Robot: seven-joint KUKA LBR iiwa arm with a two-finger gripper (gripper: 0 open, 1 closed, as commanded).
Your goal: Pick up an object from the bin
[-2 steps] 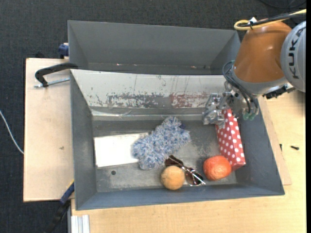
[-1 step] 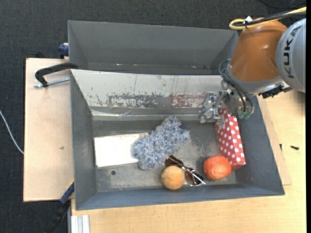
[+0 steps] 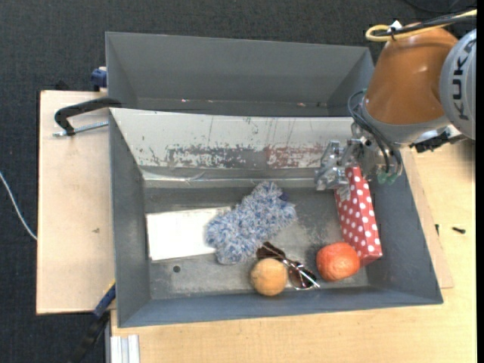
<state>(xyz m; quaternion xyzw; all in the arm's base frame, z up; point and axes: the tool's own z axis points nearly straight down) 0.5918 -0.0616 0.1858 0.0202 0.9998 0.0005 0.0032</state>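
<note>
**Squarely at the red dotted packet's top end**

A red, white-dotted packet (image 3: 358, 214) lies along the bin's (image 3: 227, 74) three o'clock wall. The gripper (image 3: 342, 169) sits at its twelve o'clock end; apart or clamped, I cannot tell. An orange ball (image 3: 337, 262) rests at the packet's six o'clock end. Sunglasses (image 3: 291, 267), a tan ball (image 3: 268, 276) and a blue knitted cloth (image 3: 249, 221) lie toward nine.

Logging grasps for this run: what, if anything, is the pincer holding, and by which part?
Cannot be told: the pincer sits at the upper end of the red white-dotted packet by the bin's right wall.
</note>
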